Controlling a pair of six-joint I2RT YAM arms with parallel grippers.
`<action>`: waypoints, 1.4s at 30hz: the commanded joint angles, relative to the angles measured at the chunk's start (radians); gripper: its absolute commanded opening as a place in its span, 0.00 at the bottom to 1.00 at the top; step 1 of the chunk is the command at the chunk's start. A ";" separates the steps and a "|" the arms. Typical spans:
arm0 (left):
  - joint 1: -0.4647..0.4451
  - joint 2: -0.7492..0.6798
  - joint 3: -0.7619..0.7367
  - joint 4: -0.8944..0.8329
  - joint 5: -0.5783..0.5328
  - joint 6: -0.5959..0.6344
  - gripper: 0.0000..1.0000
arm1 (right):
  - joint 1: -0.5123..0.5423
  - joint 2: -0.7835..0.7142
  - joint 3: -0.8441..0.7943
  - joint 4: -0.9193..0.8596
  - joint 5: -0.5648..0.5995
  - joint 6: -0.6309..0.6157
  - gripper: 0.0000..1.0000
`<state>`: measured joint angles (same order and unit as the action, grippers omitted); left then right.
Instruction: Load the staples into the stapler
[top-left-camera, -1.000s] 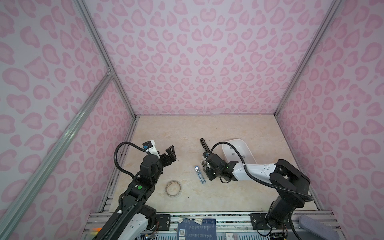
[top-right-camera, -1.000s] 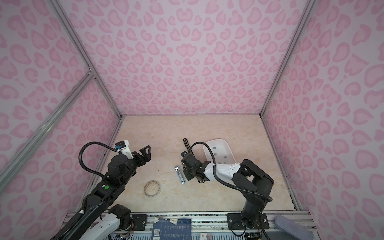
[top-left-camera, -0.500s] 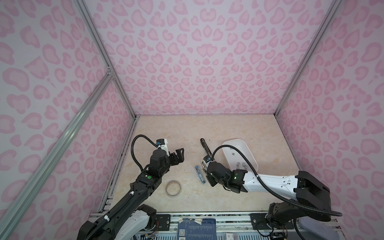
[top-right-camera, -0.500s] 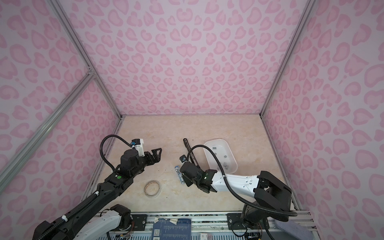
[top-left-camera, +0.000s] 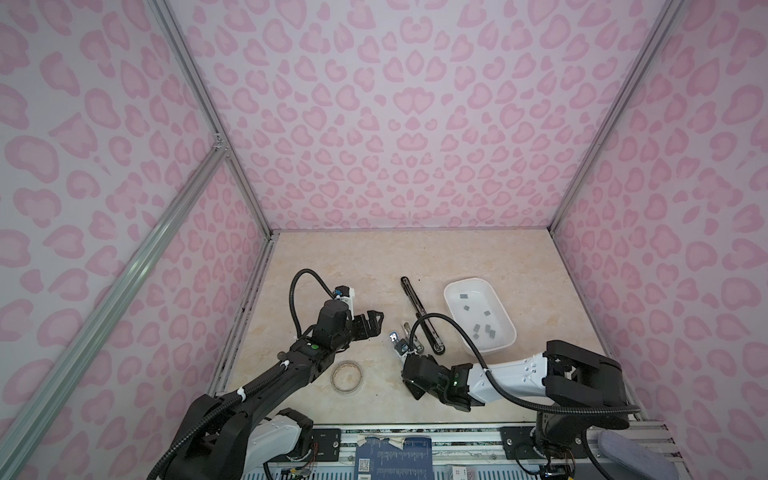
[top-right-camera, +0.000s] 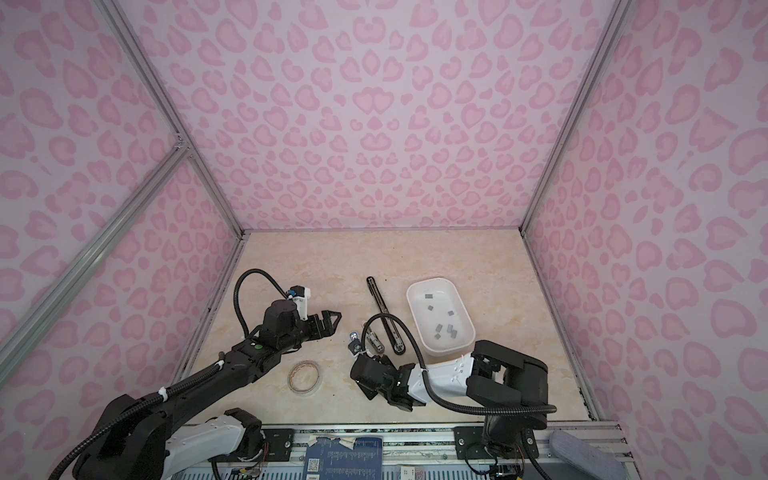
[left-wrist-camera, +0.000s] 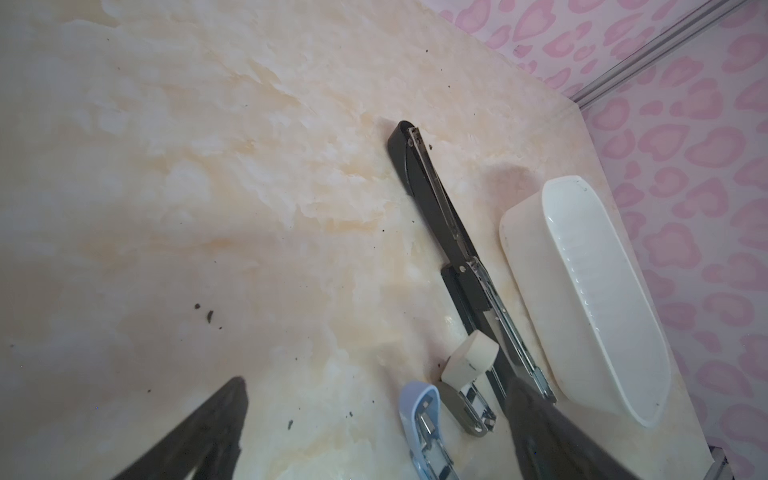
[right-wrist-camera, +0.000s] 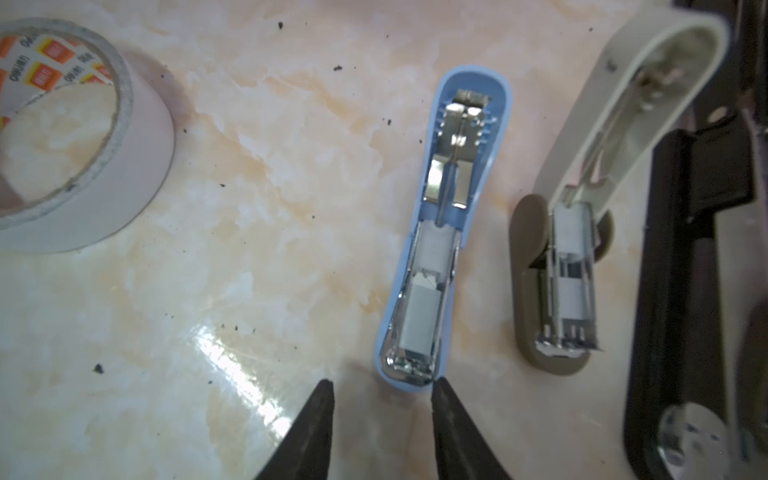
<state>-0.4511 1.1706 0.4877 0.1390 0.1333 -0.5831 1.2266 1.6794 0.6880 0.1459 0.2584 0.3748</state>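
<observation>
Right wrist view, my right gripper (right-wrist-camera: 382, 388) parted, empty, beside the light-blue plastic stapler (right-wrist-camera: 440, 232), grey metal staples (top-left-camera: 489, 330) in white plastic tray (top-left-camera: 445, 297), left gripper (left-wrist-camera: 376, 384) spread wide.

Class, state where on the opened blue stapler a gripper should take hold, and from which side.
Probably across its narrow width at the magazine half, coming down from above. The blue stapler lies opened flat on the table, so its long, near-parallel sides are the only faces jaws can pinch; the cream stapler alongside leaves a gap.
</observation>
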 joint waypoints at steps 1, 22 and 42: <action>0.000 0.046 0.020 0.043 0.040 0.037 0.96 | 0.004 0.034 -0.016 0.083 0.026 0.028 0.41; 0.000 0.122 0.053 0.068 0.033 0.106 0.93 | -0.003 0.138 0.036 0.060 0.134 0.023 0.34; 0.042 0.143 0.042 0.105 0.123 -0.005 0.80 | -0.022 0.136 -0.054 0.235 0.066 -0.016 0.20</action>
<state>-0.4118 1.3041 0.5312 0.1963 0.2089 -0.5472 1.2152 1.7969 0.6510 0.4519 0.3676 0.3557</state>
